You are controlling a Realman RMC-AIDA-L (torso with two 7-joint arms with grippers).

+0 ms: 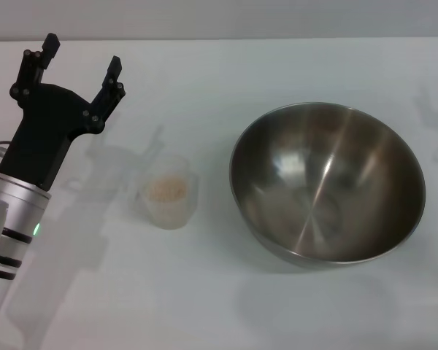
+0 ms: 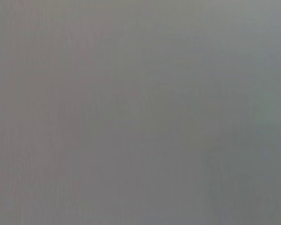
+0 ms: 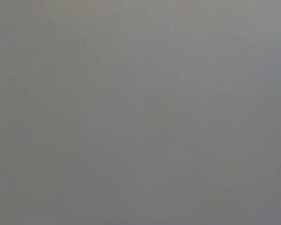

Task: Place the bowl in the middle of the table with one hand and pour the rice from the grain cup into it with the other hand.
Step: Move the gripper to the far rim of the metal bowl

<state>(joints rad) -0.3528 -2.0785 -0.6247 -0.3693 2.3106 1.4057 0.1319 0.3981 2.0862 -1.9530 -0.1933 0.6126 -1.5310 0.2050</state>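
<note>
A large stainless-steel bowl [image 1: 328, 182] rests on the white table [image 1: 204, 292], right of centre, with nothing inside. To its left stands the small clear grain cup [image 1: 168, 192], upright, with pale rice [image 1: 166, 189] in it. My left gripper [image 1: 82, 62] hovers open at the far left, behind and to the left of the cup, with nothing between its black fingers. The right gripper is out of view. Both wrist views show only plain grey.
The table's far edge runs along the top of the head view. My left arm's silver forearm [image 1: 11, 226] fills the lower left corner.
</note>
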